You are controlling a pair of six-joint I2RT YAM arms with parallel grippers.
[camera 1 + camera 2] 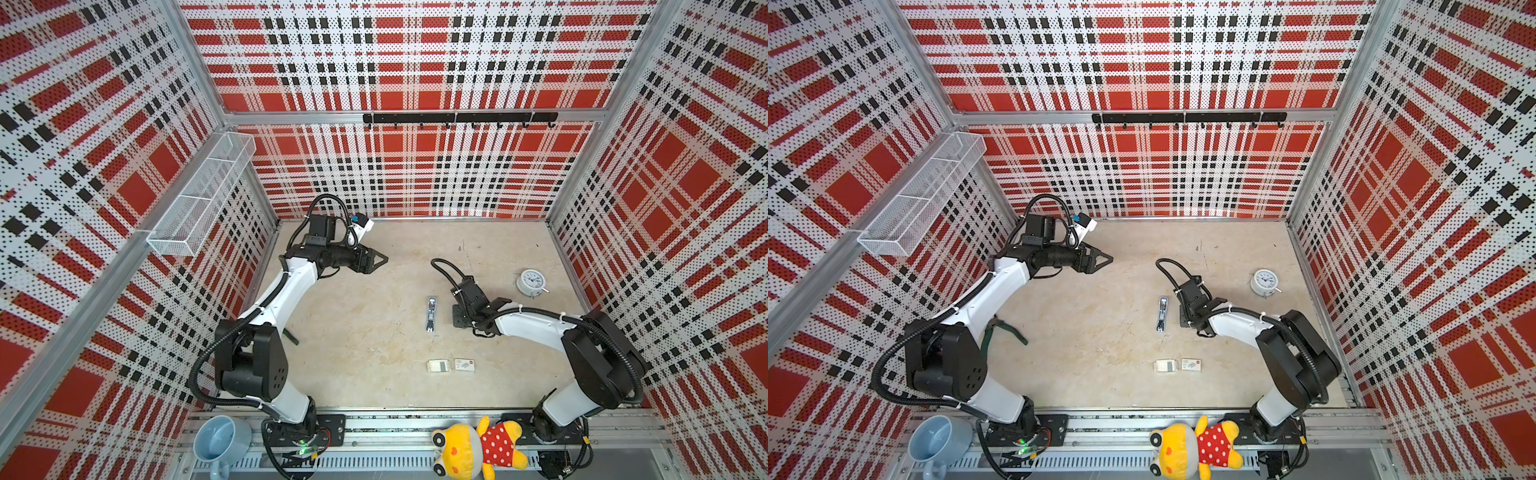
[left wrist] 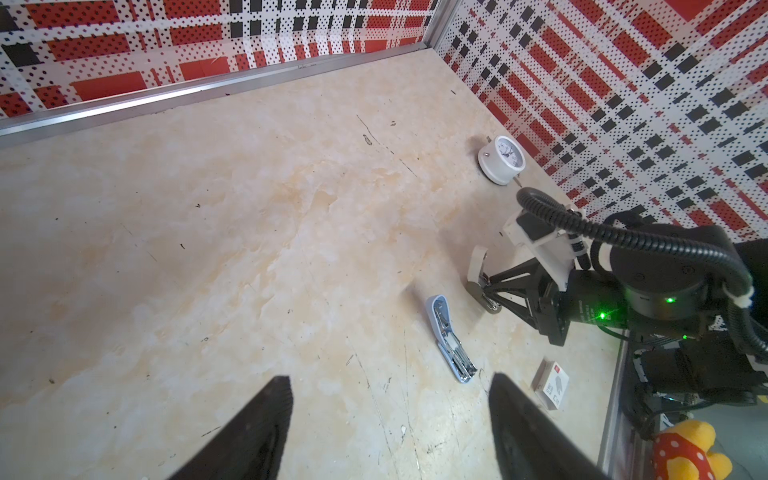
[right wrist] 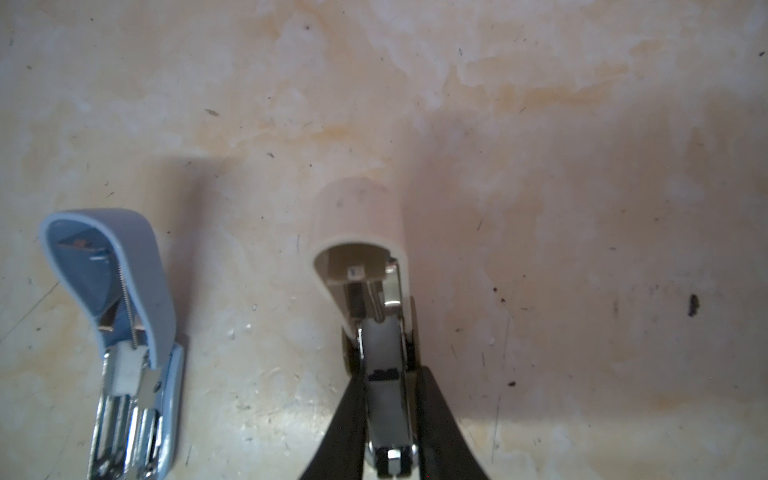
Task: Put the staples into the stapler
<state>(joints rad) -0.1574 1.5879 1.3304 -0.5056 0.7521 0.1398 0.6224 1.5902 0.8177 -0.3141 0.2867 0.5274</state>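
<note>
In a top view the staples (image 1: 443,366) sit as a flat grey block in a white card tray (image 1: 432,365) near the front edge of the counter (image 1: 365,332), just beside the printed sleeve (image 1: 464,365). The light-blue stapler (image 1: 431,313) lies flipped open mid-counter, with bare marbled surface to its left.

Left wrist view: the left pincer (image 2: 389,378) is apart and empty over open counter.

Right wrist view: the right pincer (image 3: 386,374) is clamped on the silver channel of the grey-beige stapler (image 3: 357,224), near the blue one.
</note>
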